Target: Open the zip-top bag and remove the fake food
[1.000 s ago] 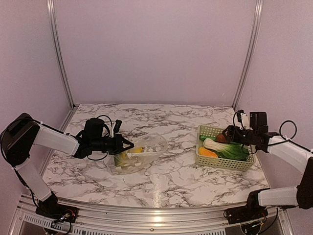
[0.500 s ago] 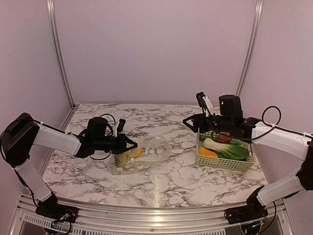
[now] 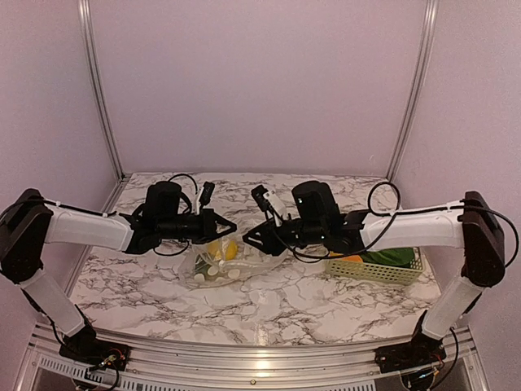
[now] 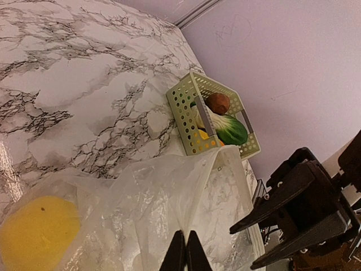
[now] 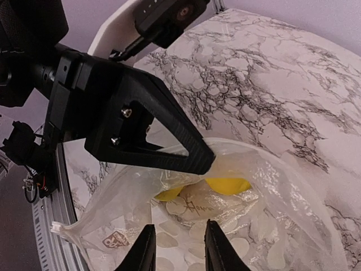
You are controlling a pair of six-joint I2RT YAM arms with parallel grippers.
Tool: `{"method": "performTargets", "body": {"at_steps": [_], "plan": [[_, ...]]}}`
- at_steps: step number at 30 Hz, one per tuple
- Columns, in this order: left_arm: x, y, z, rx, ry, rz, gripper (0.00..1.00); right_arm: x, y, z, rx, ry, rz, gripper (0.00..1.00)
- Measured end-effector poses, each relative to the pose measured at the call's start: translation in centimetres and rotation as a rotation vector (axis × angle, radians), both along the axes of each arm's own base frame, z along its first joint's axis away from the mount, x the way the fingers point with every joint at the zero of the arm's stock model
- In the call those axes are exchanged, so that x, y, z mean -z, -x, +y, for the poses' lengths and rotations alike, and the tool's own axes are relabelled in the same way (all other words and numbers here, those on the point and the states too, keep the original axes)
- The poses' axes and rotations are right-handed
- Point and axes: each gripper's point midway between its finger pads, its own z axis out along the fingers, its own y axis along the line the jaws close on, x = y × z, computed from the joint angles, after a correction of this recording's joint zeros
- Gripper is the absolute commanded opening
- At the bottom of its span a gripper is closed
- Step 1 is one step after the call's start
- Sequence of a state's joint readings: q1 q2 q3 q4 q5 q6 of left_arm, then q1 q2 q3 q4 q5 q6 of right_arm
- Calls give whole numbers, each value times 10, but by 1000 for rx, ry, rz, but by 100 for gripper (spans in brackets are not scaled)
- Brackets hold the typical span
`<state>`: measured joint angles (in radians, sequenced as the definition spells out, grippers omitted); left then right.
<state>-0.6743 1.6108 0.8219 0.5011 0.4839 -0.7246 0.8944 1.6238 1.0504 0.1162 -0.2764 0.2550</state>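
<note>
While the left gripper (image 3: 230, 225) has its jaws pressed tight together on the rim of the zip-top bag (image 3: 213, 267), pinching the film and holding that edge up, the right gripper (image 5: 179, 248) hangs right at the bag's mouth, fingers parted by a narrow gap just over the dotted plastic. Bag sags onto the marble table (image 3: 309, 301) between the two arms, a yellow piece of fake food (image 5: 227, 184) inside. Off right, the lattice basket (image 4: 183, 116) holds a green leafy piece (image 4: 231, 129) and a brown piece (image 4: 218, 103).
</note>
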Motion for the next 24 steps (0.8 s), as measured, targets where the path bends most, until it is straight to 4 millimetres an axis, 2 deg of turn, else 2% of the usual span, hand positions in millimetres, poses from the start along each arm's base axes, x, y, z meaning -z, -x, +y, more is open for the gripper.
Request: {"method": "performTargets", "body": {"at_steps": [7, 9, 13, 16, 20, 24], "plan": [[-1, 2, 0, 0, -6, 2, 0, 65, -5, 3, 62, 65, 106, 27], [-3, 3, 0, 0, -8, -4, 0, 78, -8, 2, 85, 83, 126, 29], [-11, 4, 3, -5, -12, -26, 21, 91, -12, 0, 119, 98, 143, 36], [-13, 6, 6, -7, -27, -37, 32, 99, -15, -3, 136, 100, 155, 43], [-16, 3, 14, -33, -39, -43, 39, 112, -15, -13, 151, 104, 181, 51], [-21, -5, 39, -111, -45, -49, 45, 120, -13, -19, 145, 107, 194, 57]]}}
